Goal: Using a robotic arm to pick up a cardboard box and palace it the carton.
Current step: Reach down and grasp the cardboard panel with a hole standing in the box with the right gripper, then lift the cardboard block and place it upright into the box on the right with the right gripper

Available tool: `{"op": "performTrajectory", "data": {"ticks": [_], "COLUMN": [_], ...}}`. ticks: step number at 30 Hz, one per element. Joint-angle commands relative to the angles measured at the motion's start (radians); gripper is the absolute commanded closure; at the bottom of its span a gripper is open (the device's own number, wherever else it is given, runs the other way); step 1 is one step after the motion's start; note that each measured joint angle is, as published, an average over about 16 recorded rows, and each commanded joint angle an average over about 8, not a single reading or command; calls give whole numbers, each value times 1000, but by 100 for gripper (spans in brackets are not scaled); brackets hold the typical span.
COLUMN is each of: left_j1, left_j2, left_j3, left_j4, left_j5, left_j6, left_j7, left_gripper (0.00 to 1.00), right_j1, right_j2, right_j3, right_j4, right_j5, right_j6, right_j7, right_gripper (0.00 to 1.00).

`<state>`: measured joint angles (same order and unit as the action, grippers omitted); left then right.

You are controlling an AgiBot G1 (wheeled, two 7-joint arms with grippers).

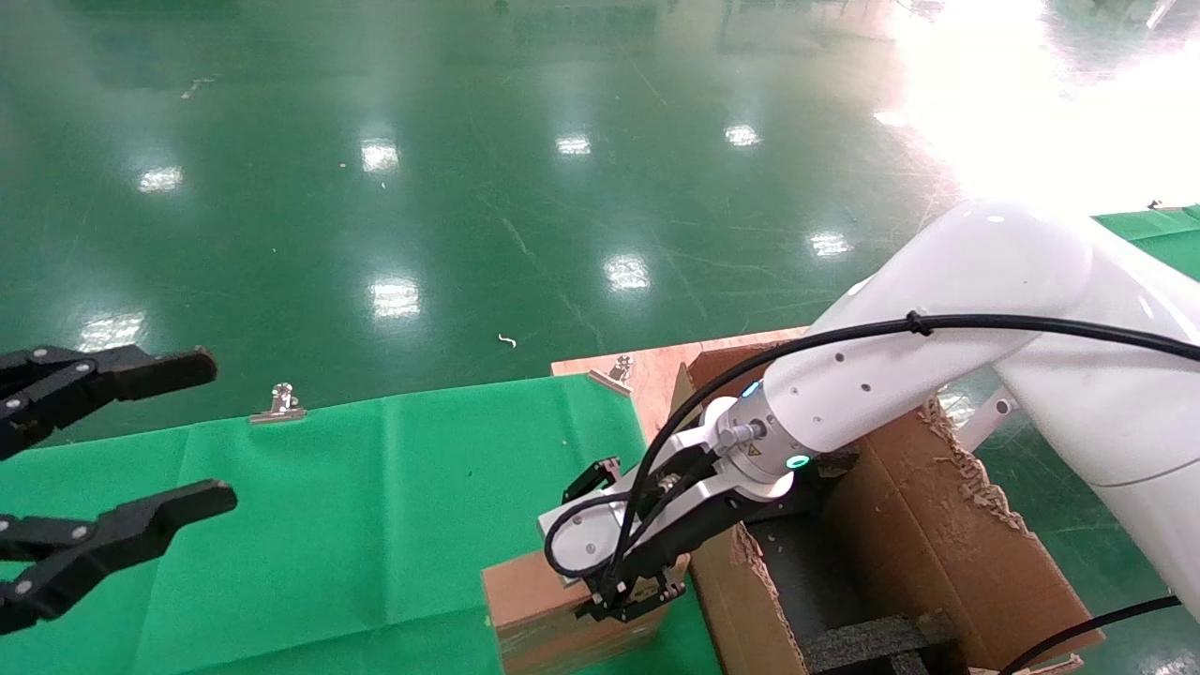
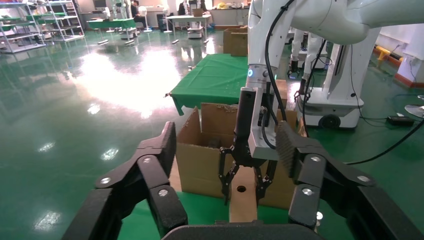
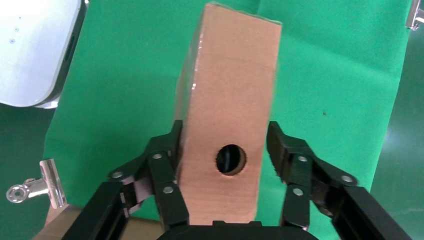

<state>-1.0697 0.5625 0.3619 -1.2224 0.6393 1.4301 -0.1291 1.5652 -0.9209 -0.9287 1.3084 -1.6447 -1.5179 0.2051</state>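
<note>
Right tool (image 1: 630, 592): fingers straddling the cardboard box (image 1: 544, 609) on the green table (image 1: 328, 525), apparently not yet clamped. Carton (image 1: 937, 553): just right of box. Left tool (image 1: 122, 487): spread, idle, well left.

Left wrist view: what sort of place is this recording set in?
Probably a robotics lab or factory hall: a glossy green floor, storage racks along the far wall, more cloth-covered work tables, and another white robot base parked behind the carton.

Bright overhead lamps mirrored as white spots on glossy green floor (image 1: 469, 187); blown-out glare upper right of head view; soft shadows; slight blur on cardboard box (image 3: 227, 120).
</note>
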Motion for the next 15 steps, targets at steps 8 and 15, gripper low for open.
{"op": "performTrajectory", "data": {"ticks": [8, 15], "left_j1": [0, 0], "left_j2": [0, 0], "left_j3": [0, 0], "left_j4": [0, 0], "left_j5": [0, 0], "left_j6": [0, 0], "left_j7": [0, 0], "left_gripper": [0, 0], "right_j1": [1, 41], "right_j2": [1, 12], "right_j3": [1, 30], "right_j4": [-1, -21], "right_j5": [-2, 16], "right_j6": [1, 11], "right_j7": [0, 4], "right_gripper": [100, 100]}}
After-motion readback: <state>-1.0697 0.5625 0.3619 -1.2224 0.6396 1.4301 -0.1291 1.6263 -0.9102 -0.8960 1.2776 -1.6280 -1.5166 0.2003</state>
